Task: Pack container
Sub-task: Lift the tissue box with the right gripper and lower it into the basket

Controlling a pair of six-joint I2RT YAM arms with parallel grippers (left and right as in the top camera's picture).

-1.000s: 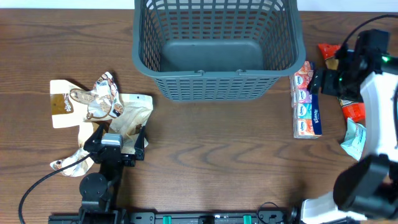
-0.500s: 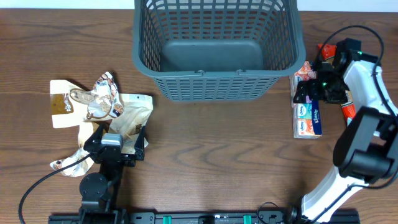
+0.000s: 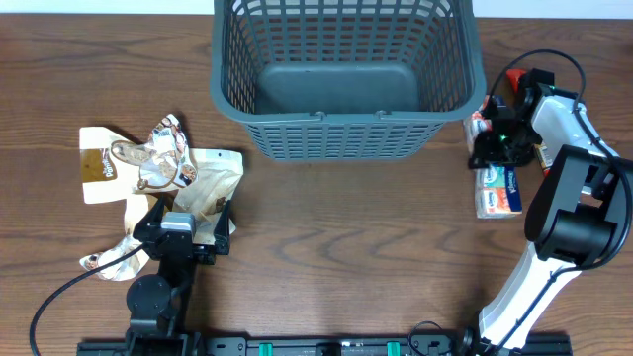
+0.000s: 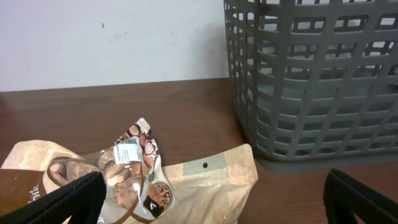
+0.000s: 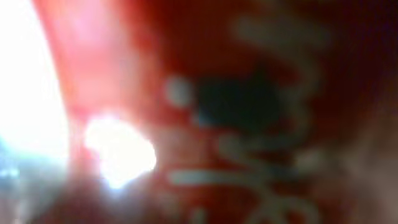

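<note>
Overhead, I see the container [image 3: 346, 138] at the far middle of the surface [image 3: 336, 247]. My right gripper [image 3: 497, 148] sits just beside its right wall, over the tissue packs [image 3: 497, 193]; I cannot tell its grip from here. My left gripper [image 3: 188, 220] rests at the near left, well above the brown snack bags [image 3: 148, 163].

The left wrist view shows that gripper released, fingers [image 4: 68, 199] spread wide, with snack bags below and beyond them and the container [image 4: 311, 81] ahead to the right.

The right wrist view is only a red blur [image 5: 249, 93].
</note>
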